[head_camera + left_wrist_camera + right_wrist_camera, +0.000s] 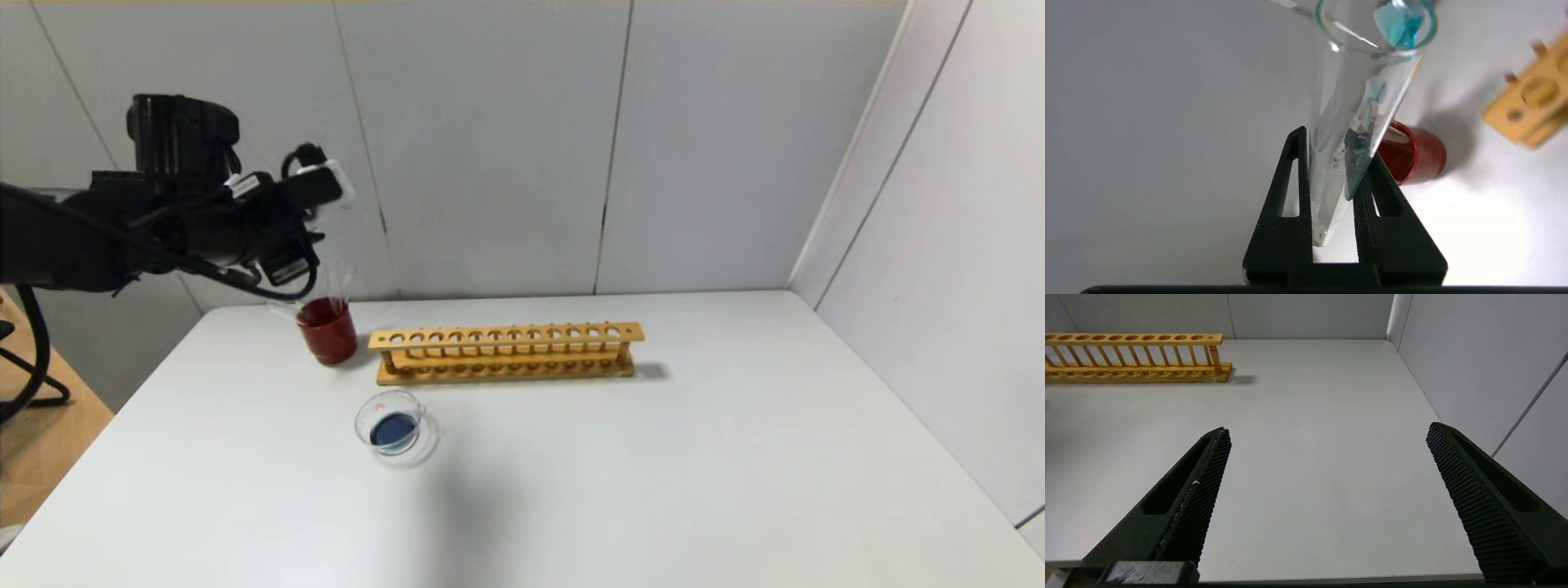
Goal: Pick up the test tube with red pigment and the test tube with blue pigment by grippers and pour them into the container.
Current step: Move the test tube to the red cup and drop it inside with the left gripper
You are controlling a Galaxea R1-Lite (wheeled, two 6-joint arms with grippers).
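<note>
My left gripper (298, 245) is raised at the back left, above the red cup. In the left wrist view the left gripper (1336, 143) is shut on the test tube with blue pigment (1347, 102). This clear glass tube is tilted, with teal traces near its mouth (1400, 24) and darker ones further down. The container (390, 426), a small clear dish, sits in front of the cup and holds dark blue liquid. I cannot pick out the test tube with red pigment in any view. My right gripper (1327, 433) hangs open over bare table, with nothing between its fingers.
A dark red cup (328, 331) (1417, 153) with clear tubes sticking out stands at the back left. To its right lies a long wooden tube rack (506, 351) (1535, 106) (1135, 355) with empty holes. White walls close in the back and right sides.
</note>
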